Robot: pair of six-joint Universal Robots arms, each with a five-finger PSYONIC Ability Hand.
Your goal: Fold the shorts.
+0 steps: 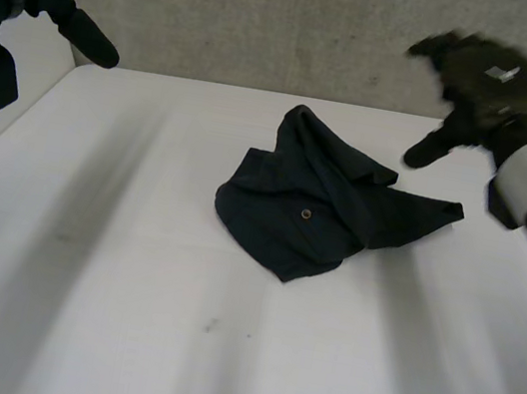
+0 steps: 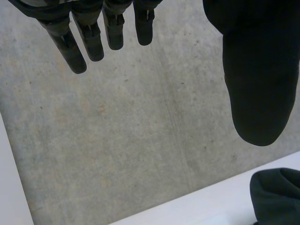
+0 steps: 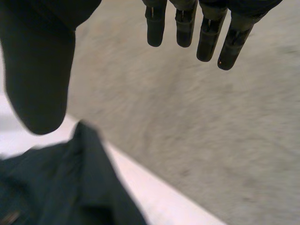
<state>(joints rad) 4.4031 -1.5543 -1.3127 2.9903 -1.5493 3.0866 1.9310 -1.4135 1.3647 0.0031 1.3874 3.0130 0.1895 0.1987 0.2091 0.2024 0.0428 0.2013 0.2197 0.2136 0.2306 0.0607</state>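
The dark navy shorts (image 1: 290, 217) lie crumpled in a soft, uneven heap near the middle of the smooth white surface (image 1: 127, 286), one flap trailing to a point towards the right arm. A small round button (image 1: 306, 213) shows on the creased cloth. The left robot hand (image 2: 258, 70) hangs above the surface's far left corner, fingers straight and spread wide from the thumb, holding nothing. The right robot hand (image 3: 40, 70) hovers near the shorts' far edge, likewise wide and empty. A mottled grey concrete wall (image 1: 273, 17) stands behind.
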